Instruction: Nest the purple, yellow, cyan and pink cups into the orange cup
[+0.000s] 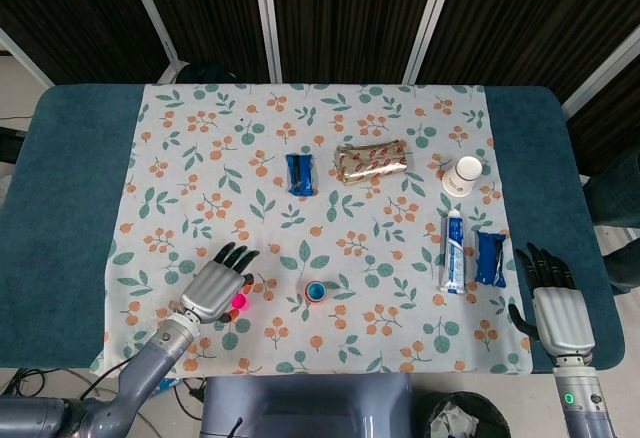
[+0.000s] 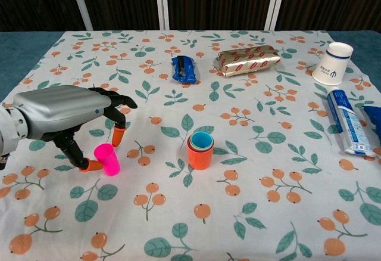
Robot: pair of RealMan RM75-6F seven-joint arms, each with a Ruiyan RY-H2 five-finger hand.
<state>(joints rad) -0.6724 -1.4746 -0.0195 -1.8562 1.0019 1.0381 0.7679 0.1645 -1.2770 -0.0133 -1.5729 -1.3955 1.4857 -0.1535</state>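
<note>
A pink cup [image 2: 107,158] [image 1: 239,302] stands upright on the floral cloth at the near left. My left hand [image 2: 62,115] [image 1: 213,289] hovers over it with fingers spread around the cup, thumb tip beside its base, not closed on it. To the right stands the orange cup [image 2: 200,153] [image 1: 316,291] with other cups nested inside; a cyan rim shows on top. My right hand [image 1: 556,308] lies open at the table's right edge, far from the cups, holding nothing.
A blue packet [image 2: 184,69], a gold-wrapped bar [image 2: 247,59] and a white paper cup [image 2: 333,62] lie at the back. A toothpaste tube [image 2: 348,121] and another blue packet [image 1: 488,257] lie at the right.
</note>
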